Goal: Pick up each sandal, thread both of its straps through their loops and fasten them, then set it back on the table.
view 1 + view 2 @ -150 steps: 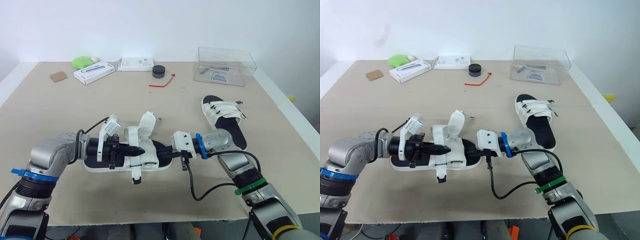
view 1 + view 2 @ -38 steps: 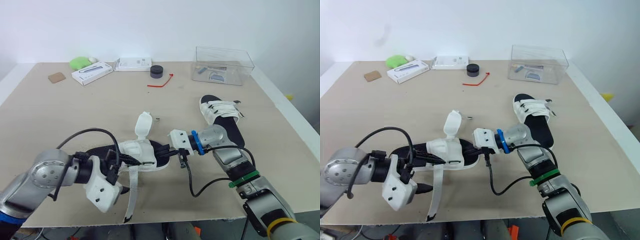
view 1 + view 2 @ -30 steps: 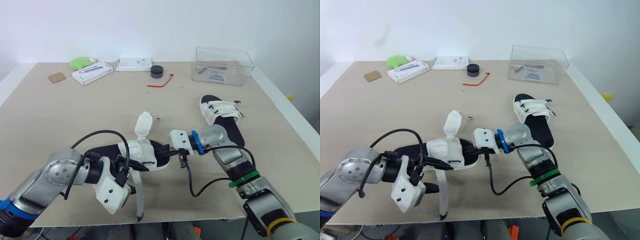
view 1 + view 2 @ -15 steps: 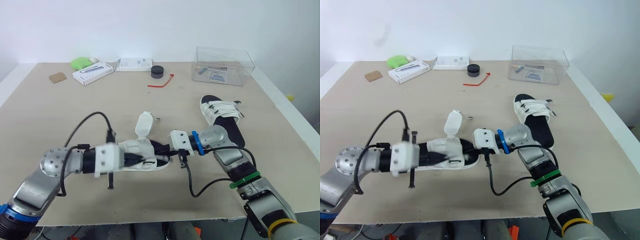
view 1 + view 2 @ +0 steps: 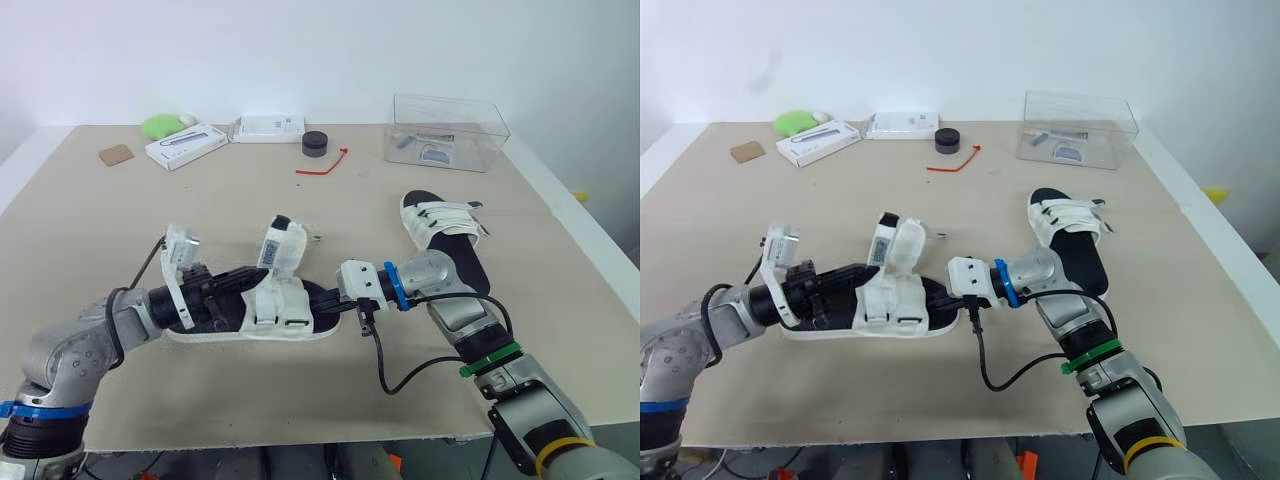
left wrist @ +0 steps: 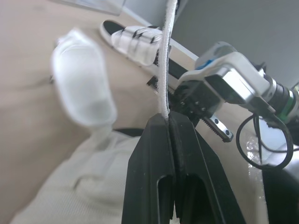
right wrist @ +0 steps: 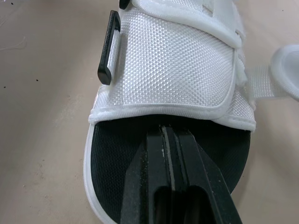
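Left end effector (image 6: 167,122) pinching white strap (image 5: 277,243) of near sandal (image 5: 285,312), strap raised upright. Right end effector (image 7: 170,133) pressed together over its black footbed. Second sandal (image 5: 447,235) flat on worktop (image 5: 200,200), to the right.

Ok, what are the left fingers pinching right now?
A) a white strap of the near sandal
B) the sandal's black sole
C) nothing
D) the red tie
A: the left wrist view shows the left fingers shut on the white strap of the near sandal.
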Tool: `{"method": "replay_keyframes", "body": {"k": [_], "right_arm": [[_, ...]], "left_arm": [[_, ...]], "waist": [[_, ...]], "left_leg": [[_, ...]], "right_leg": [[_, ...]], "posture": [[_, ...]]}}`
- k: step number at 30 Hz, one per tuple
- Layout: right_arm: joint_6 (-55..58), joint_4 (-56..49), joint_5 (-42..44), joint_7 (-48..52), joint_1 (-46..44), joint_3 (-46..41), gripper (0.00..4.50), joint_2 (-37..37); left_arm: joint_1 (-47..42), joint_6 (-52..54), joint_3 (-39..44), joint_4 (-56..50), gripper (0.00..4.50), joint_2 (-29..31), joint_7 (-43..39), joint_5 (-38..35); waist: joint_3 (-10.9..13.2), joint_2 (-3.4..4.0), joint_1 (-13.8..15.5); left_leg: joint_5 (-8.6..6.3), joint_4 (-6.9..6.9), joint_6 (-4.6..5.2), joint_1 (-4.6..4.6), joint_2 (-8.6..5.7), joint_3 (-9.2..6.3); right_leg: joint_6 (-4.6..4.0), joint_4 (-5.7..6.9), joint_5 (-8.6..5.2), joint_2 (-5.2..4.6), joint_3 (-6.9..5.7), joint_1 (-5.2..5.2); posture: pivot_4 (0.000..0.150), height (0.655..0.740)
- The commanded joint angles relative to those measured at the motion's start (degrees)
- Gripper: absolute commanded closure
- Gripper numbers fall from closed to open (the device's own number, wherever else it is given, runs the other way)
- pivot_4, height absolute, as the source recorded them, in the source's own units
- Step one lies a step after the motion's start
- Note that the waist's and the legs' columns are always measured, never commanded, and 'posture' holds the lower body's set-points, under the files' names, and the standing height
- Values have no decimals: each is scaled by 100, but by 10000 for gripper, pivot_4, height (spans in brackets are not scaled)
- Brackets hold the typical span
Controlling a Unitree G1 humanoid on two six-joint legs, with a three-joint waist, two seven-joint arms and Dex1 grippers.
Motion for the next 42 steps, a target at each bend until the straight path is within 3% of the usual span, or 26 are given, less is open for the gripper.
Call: {"method": "replay_keyframes", "body": {"k": [1,27,28,30,31,33,34,42], "right_arm": [[67,-75,-148,17,72,21,45000,-138],[200,-252,-134,-118,161,8,45000,-162],[206,-265,-133,-123,171,10,45000,-167],[219,-288,-132,-131,184,13,45000,-178],[224,-297,-131,-134,192,13,45000,-183],[234,-307,-129,-138,202,8,45000,-195],[235,-310,-130,-140,206,6,45000,-200],[206,-277,-142,-146,186,20,45000,-197]], "left_arm": [[-65,-22,274,153,44787,-43,50,-37],[-659,-174,-494,1383,44787,-180,-883,1369],[-696,-166,-472,1398,39442,-185,-894,1369],[-755,-166,-419,1424,34009,-169,-921,1381],[-777,-172,-392,1434,28357,-149,-940,1393],[-813,-263,-365,1409,22268,-33,-1062,1480],[-830,-269,-347,1392,16514,23,-1122,1490],[-1631,-397,-322,1334,16514,282,-1430,1628]], "waist": [[0,0,1],[-1,-2,6],[-1,-2,6],[-1,-2,6],[-1,-2,5],[-1,-2,5],[-1,-2,5],[0,-9,9]], "left_leg": [[1,0,-1,0,-2,0],[7,1,-11,-4,-8,-7],[7,1,-11,-4,-8,-8],[8,1,-11,-4,-8,-10],[8,1,-12,-4,-8,-11],[8,1,-11,-5,-8,-11],[8,1,-11,-6,-7,-11],[8,2,-11,-14,-10,-17]], "right_leg": [[0,0,0,-2,0,0],[4,-1,4,-6,-3,2],[4,-1,5,-6,-3,2],[4,-1,5,-6,-3,2],[3,-1,5,-6,-3,2],[3,-1,5,-6,-3,1],[3,-2,4,-6,-3,1],[5,-5,4,-9,-9,0]], "posture": [[1500,7400],[1500,7400],[1500,7400],[1500,7400],[1500,7400],[1500,7400],[1500,7400],[1500,7400]]}}
